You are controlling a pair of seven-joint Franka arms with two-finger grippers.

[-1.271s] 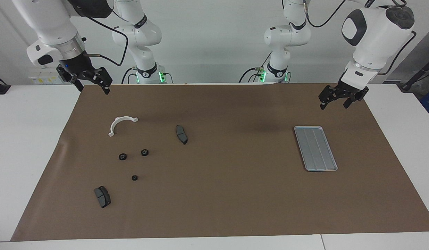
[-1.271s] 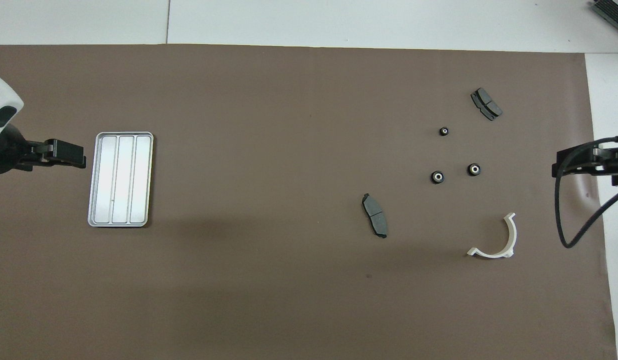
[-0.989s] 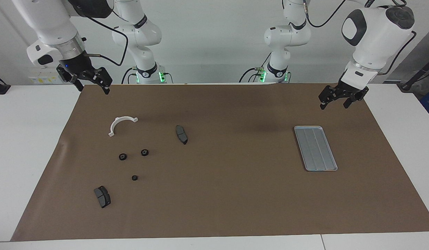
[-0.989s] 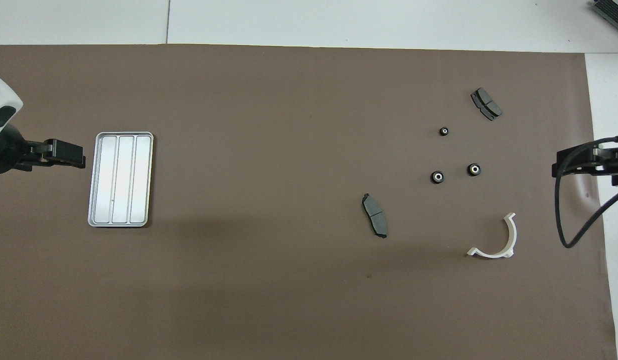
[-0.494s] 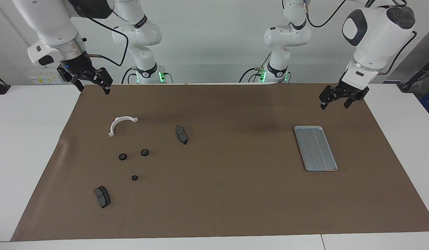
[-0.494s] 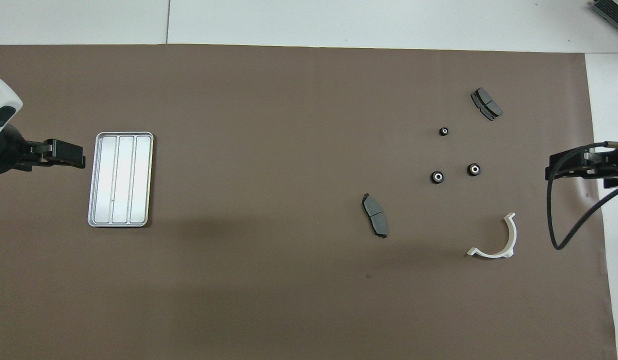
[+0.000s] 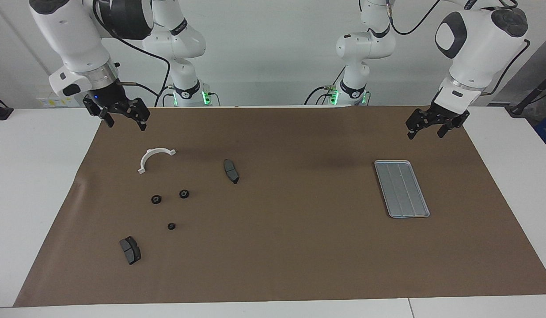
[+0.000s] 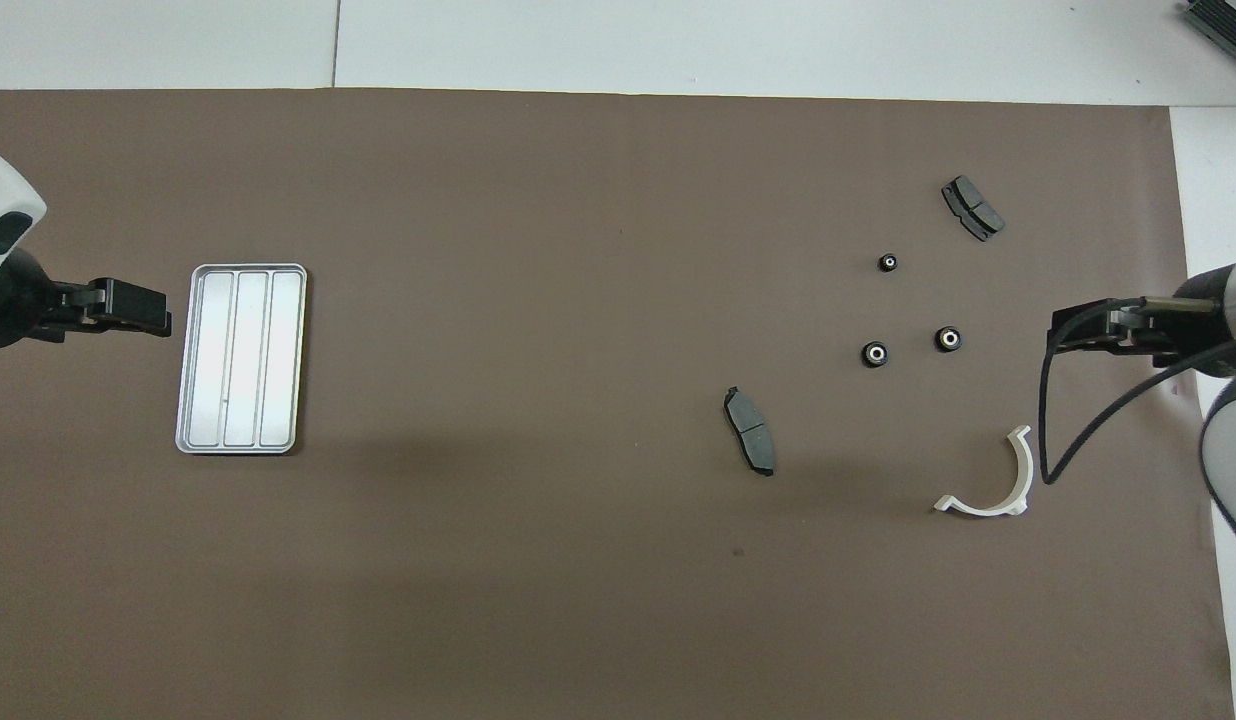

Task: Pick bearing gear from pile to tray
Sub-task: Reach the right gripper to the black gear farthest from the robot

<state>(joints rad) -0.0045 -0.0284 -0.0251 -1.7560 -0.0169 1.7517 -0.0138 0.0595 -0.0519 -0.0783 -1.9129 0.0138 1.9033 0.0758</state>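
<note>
A brown mat (image 7: 299, 247) covers the white worktop (image 7: 30, 176) under both spread, empty pincers, right pincer (image 7: 123, 118) above the mat's edge, left pincer (image 7: 426, 128) waiting above its opposite edge.

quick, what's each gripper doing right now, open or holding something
Left gripper: open, empty, up above the mat near the tray.
Right gripper: open, empty, up above the mat near the white bracket.

High facing camera, steep overhead — both share the mat (image 7: 299, 247)
</note>
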